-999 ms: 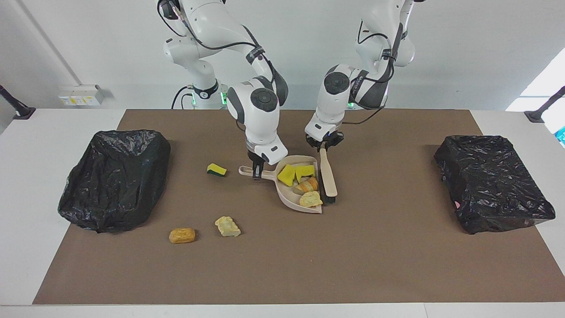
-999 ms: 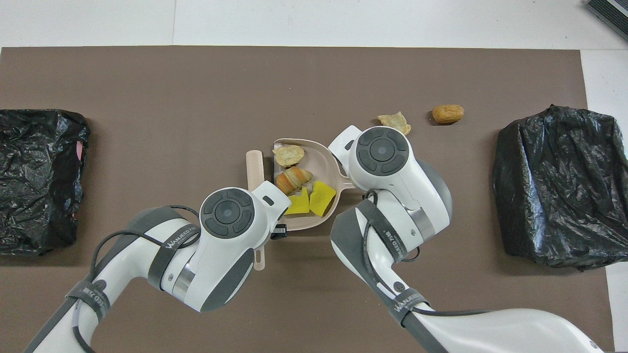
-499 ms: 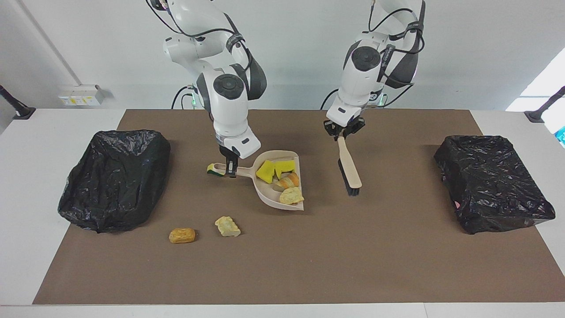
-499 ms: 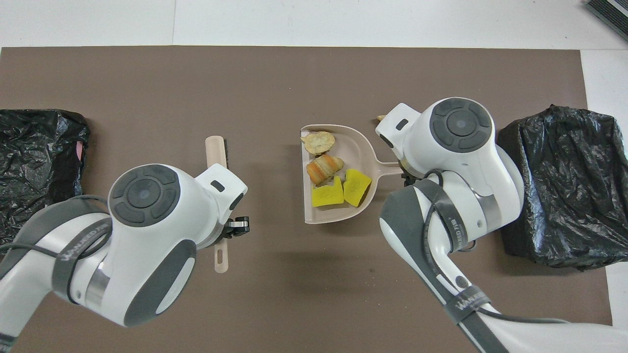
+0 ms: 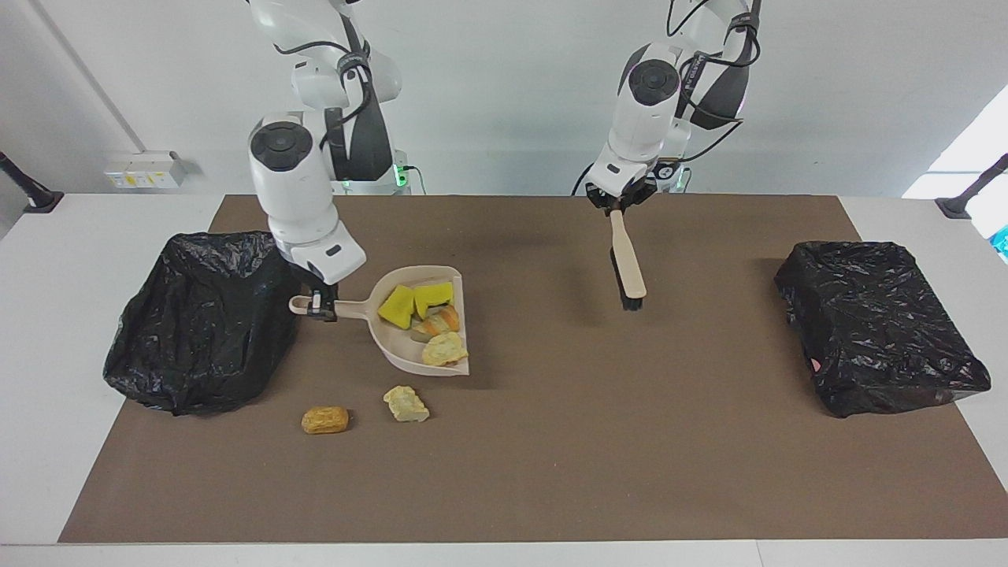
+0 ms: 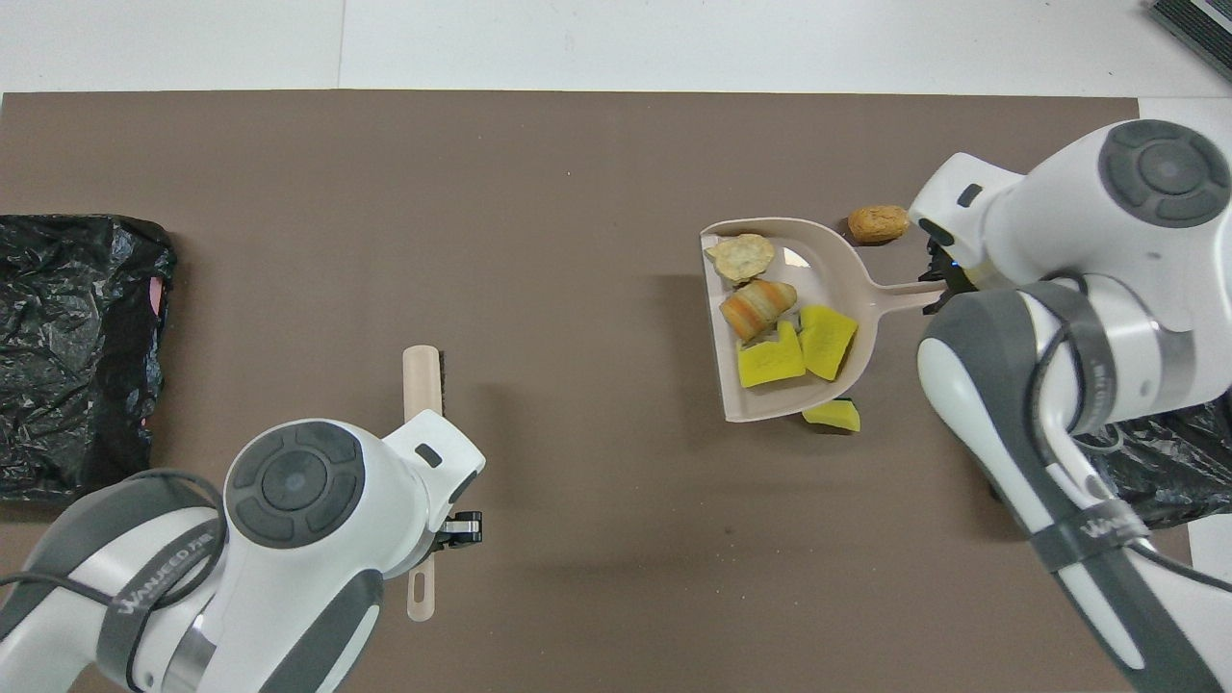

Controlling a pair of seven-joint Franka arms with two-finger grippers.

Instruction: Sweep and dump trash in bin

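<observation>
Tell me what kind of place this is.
Most likely a robotics lab: a white table under a brown mat, two bench-mounted arms, staged trash in a dustpan, and bins lined with black bags at each end.

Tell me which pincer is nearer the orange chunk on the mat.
Right. The right pincer holds the dustpan handle just beside the orange chunk; the left pincer holds the brush toward the other end.

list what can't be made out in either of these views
- Facing view: the yellow-green sponge is hidden by the dustpan.
- Overhead view: the cream chunk is covered by the dustpan.
- Overhead view: the right arm covers most of the bin below it.
</observation>
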